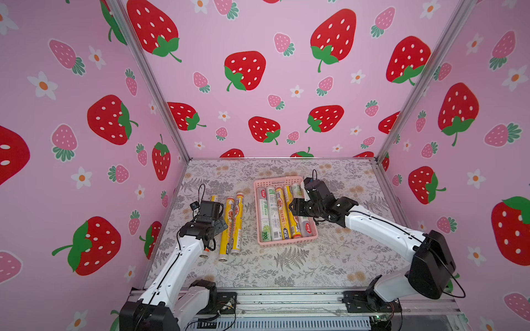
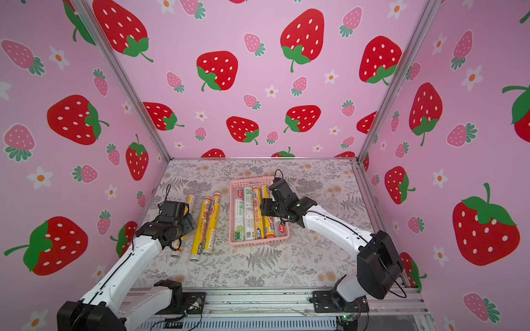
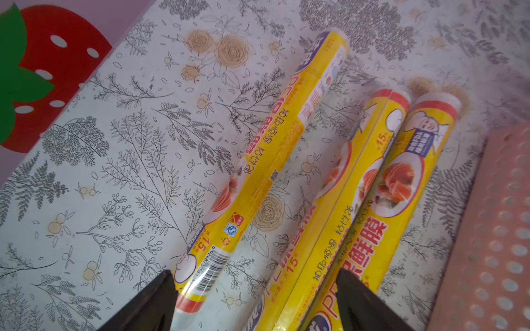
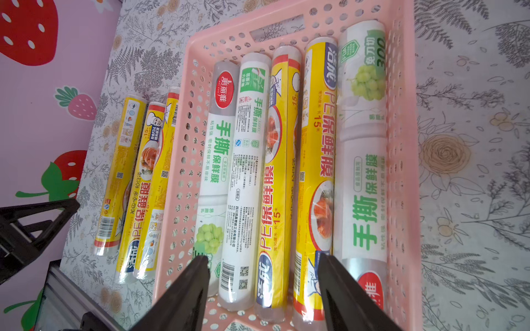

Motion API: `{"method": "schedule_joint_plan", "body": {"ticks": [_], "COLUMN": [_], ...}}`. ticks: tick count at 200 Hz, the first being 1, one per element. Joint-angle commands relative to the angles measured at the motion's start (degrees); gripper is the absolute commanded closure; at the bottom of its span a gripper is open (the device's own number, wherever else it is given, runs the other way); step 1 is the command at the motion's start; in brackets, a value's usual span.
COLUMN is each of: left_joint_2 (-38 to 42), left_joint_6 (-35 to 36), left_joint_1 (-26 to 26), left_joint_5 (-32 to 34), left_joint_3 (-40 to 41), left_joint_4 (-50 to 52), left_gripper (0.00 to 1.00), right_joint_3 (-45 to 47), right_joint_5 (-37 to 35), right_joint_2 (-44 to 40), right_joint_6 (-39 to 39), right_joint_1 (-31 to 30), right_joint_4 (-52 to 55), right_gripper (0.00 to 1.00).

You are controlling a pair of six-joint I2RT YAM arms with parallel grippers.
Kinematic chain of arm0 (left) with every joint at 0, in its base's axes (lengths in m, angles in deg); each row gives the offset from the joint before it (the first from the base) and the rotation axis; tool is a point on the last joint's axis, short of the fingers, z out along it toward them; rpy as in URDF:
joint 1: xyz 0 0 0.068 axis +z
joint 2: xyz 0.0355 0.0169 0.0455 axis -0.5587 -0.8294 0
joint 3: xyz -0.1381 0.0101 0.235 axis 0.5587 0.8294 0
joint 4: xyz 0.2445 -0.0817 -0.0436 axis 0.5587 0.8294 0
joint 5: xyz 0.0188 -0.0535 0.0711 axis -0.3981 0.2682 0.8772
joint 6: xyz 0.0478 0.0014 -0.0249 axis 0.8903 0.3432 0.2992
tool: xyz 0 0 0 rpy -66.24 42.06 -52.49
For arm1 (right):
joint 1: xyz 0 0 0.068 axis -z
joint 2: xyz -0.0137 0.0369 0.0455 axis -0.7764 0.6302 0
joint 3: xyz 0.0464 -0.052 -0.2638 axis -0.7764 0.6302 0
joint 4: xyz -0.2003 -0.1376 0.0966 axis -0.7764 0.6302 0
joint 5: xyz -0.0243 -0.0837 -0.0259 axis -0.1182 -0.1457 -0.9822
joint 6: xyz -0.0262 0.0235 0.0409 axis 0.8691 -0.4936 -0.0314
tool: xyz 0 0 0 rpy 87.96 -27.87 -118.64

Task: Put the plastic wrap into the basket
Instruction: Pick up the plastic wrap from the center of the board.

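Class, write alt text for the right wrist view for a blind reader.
A pink basket holds five rolls of plastic wrap side by side, beneath the open right end effector. Three yellow rolls lie on the floral table beside the basket.

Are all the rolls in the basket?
No, three yellow rolls lie on the table beside the basket.

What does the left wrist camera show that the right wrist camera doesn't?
Only the left wrist view: the left gripper from behind, jaws open, straddling the loose rolls' near ends. Only the right wrist view: the right gripper, also open, above five rolls lying inside the basket. Both: the three yellow rolls outside the basket, and its perforated wall.
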Motion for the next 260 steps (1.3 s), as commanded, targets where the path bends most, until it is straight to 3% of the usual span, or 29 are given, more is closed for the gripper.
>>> {"method": "schedule_joint_plan", "body": {"ticks": [1, 53, 163, 203, 260], "left_joint_2": [-2.6, -7.0, -11.9, -16.8, -17.8], "left_joint_6": [1.7, 3.0, 2.8, 3.8, 3.3], "left_joint_1": [3.2, 5.7, 7.7, 9.9, 9.9], "left_joint_5": [-3.8, -10.4, -8.8, -12.2, -15.4], "left_joint_3": [0.8, 2.3, 3.3, 1.8, 2.7], "left_joint_4": [-4.7, -7.5, -8.4, -9.2, -10.1], "left_gripper": [0.08, 0.09, 0.09, 0.11, 0.17], "right_joint_3": [1.0, 3.0, 6.2, 7.4, 7.6], "right_joint_5": [-0.9, -2.0, -1.4, -2.2, -2.2], "right_joint_2": [-1.1, -2.4, -4.1, -5.4, -4.3], "right_joint_6": [-1.7, 0.0, 1.0, 1.4, 1.4], "right_joint_1": [-0.3, -0.3, -0.3, -0.3, -0.1], "right_joint_4": [-1.2, -1.6, -2.3, -2.3, -2.9], "right_gripper": [0.35, 0.34, 0.34, 0.34, 0.34]}}
